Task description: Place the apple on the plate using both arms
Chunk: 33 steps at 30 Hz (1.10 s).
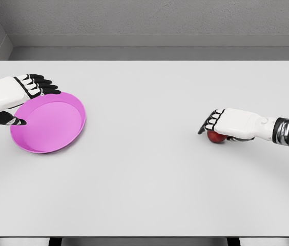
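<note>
- Item one: I am looking at a wide, pale grey flat-topped desk (144, 179), seen from the head camera, with a grey wall running behind it.
- Item two: a round, shallow pink plastic plate (57, 134) is sitting at the desk's left side, tilted, its near rim lying lower in the picture than its far rim.
- Item three: the white left hand (11, 97) is coming in from the left edge and hovering open over the plate's left rim; its black-tipped fingers (42, 84) are lying over the far edge while the thumb is spread apart from them over the inner face, so they are not clamped on the plate.
- Item four: a small red round apple (216, 137) is resting on the desk at the right side, well apart from the plate.
- Item five: the white right hand (231, 125) is reaching in from the right edge and covering the apple from above; its fingers (211, 120) are curling down around the fruit, closing on it, with only the apple's lower part showing beneath the palm.
</note>
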Each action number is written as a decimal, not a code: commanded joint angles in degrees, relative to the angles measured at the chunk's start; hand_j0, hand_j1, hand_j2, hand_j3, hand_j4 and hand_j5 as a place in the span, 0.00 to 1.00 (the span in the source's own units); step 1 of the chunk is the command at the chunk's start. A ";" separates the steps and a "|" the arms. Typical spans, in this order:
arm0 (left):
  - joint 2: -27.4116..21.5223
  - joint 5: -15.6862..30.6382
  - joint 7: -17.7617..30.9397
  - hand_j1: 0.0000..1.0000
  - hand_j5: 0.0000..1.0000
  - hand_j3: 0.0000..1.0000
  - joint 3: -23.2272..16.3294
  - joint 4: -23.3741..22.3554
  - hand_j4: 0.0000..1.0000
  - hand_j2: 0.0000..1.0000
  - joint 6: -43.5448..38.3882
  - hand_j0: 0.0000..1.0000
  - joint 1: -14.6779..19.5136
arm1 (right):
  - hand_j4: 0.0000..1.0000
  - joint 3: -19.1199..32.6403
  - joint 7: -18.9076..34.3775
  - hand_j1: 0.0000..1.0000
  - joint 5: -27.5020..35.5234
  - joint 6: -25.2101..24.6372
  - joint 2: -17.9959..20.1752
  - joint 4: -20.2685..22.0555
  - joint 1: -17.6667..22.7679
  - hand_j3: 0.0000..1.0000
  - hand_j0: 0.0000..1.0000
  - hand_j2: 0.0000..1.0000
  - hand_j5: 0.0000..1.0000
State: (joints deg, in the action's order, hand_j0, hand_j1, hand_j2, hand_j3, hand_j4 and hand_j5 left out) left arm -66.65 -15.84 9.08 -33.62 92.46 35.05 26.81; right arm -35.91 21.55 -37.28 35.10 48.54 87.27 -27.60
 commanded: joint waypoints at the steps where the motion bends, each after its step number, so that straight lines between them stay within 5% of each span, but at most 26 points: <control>1: -0.06 0.37 -0.03 1.00 1.00 1.00 0.04 0.00 1.00 1.00 -0.05 1.00 0.00 | 0.72 -0.03 -0.02 0.72 0.19 -0.10 0.06 0.01 0.00 0.72 0.72 0.72 0.72; 18: -0.14 0.37 -0.03 1.00 1.00 1.00 0.13 0.00 1.00 1.00 -0.05 1.00 0.00 | 0.53 -0.56 0.86 0.53 0.01 -0.10 0.06 -0.08 0.00 0.53 0.53 0.53 0.53; 33: -0.58 0.46 -0.03 1.00 1.00 1.00 0.22 0.53 1.00 1.00 -0.05 1.00 0.18 | 0.47 -0.03 1.21 0.47 0.89 -0.10 0.15 2.91 -0.88 0.47 0.47 0.47 0.47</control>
State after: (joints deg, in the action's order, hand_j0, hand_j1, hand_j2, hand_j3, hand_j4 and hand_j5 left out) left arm -67.16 -15.75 9.08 -33.44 92.89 35.05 26.98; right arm -35.99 22.77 -36.70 35.11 48.63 89.35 -28.74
